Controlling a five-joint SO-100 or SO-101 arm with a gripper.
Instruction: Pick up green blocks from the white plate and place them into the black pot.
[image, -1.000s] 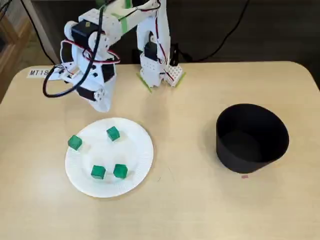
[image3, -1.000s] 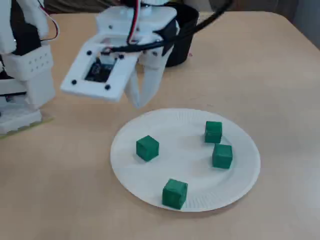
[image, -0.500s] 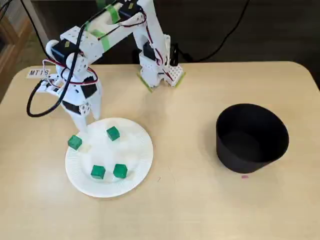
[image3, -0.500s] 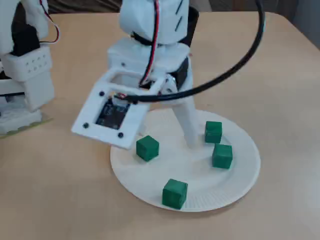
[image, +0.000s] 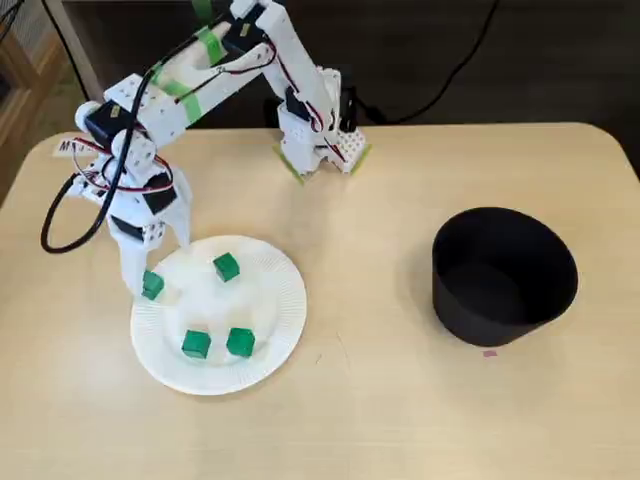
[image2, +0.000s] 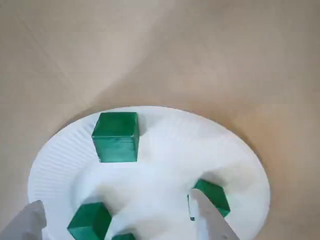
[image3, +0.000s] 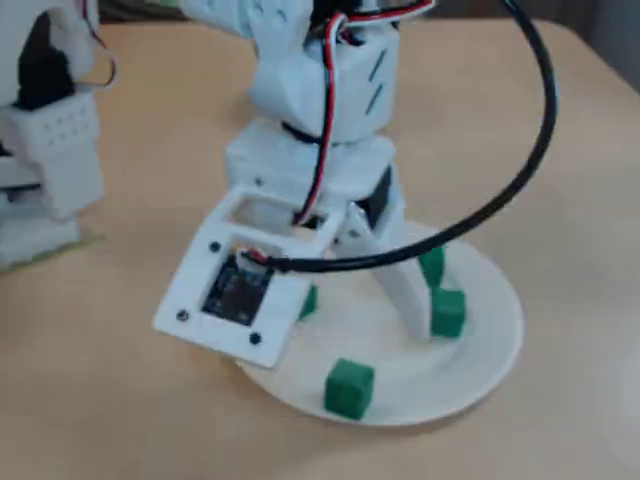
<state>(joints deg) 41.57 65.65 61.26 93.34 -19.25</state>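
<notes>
Hovering near a green block (image: 152, 286) at the edge of the white plate (image: 275, 330), our claw (image: 155, 268) stands apart; we fear its outer finger catching the rim and tipping the plate; the black pot (image: 505, 275) sits well away.

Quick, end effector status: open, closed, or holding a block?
End effector: open, holding nothing; a green block sits near its fingers.

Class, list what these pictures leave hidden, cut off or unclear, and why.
Wrist view: two green blocks and the gripper fingertips, cut by the bottom edge.
A fixed view: another green block, mostly behind the arm's camera mount.
A fixed view: black pot floor, partly behind its near wall.
</notes>
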